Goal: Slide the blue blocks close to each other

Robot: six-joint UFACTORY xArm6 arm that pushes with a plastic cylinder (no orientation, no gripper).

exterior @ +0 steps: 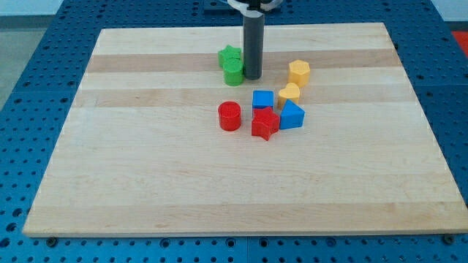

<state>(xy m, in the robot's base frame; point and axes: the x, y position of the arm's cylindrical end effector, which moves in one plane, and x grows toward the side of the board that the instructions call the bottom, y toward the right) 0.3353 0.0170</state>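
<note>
A blue cube (pixel 262 99) sits near the board's middle. A second blue block (pixel 292 115), wedge-like, lies a little to its lower right, with a small gap between them. My tip (pixel 252 77) is at the end of the dark rod, above the blue cube toward the view's top and right beside the green cylinder (pixel 233 73). The tip touches neither blue block.
A green star (pixel 229 56) sits behind the green cylinder. A red cylinder (pixel 229 116) and a red star (pixel 265 124) lie below the blue cube. A yellow hexagon (pixel 298 72) and a yellow block (pixel 289 93) lie at the right. All rest on the wooden board (pixel 146 183).
</note>
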